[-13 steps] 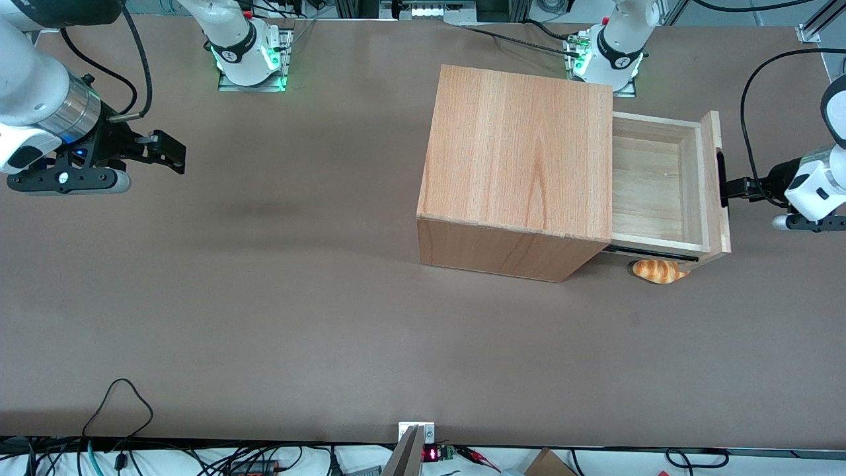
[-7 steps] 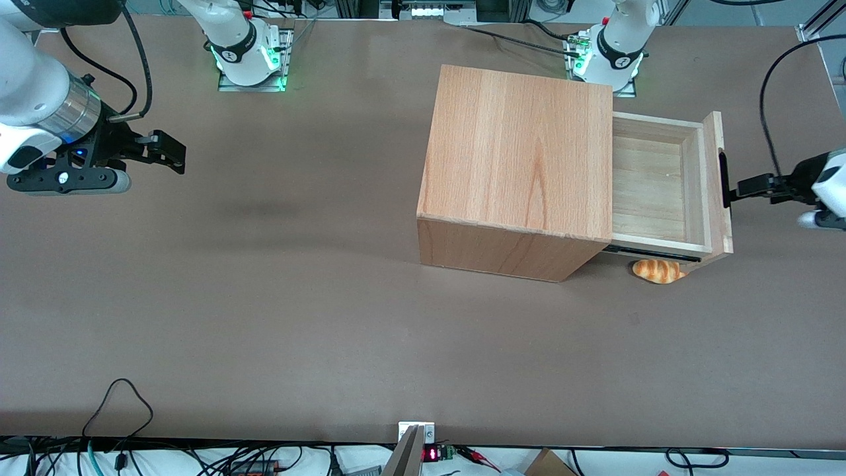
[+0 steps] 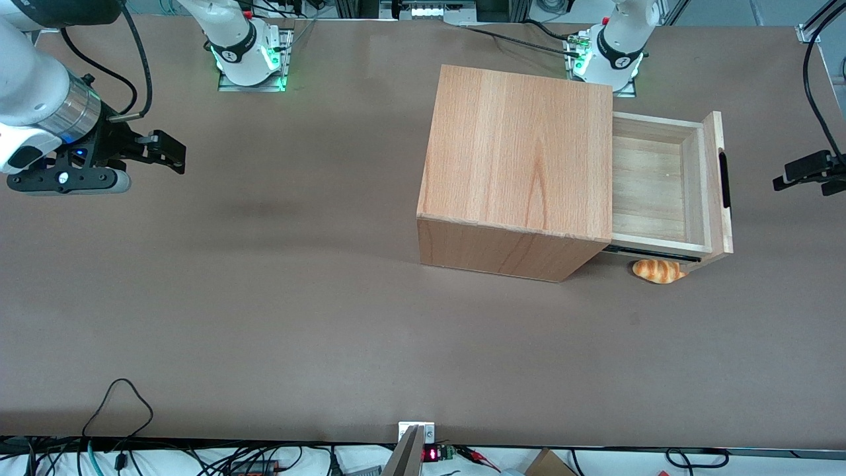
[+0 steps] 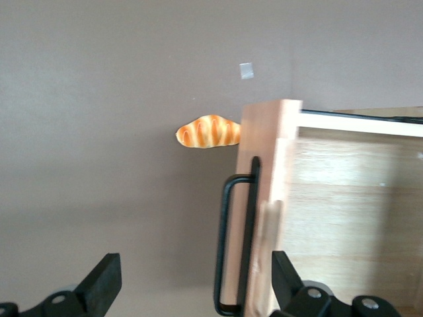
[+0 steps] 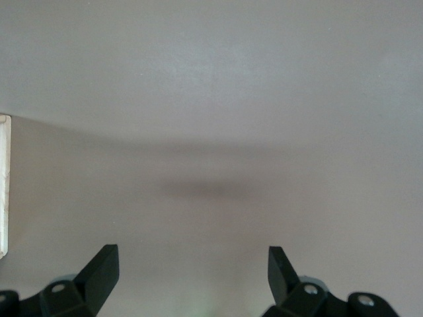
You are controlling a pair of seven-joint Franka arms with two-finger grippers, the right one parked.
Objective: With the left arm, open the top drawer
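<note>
The top drawer stands pulled out of the wooden cabinet, its pale plank floor bare. Its thick front panel carries the long black handle. My left gripper hangs in front of that panel, well apart from the handle, toward the working arm's end of the table. Only the gripper and a black cable of the left arm show. In the left wrist view the gripper is open and empty, with the handle and front panel between its fingers' lines but farther off.
A small bread roll lies on the brown table beside the cabinet, under the open drawer's near corner. It also shows in the left wrist view. The table's edge is close to the gripper.
My gripper has let go of the handle and drawn back from the front panel toward the table's end. The white wrist has left the front view. The drawer stays where it was.
</note>
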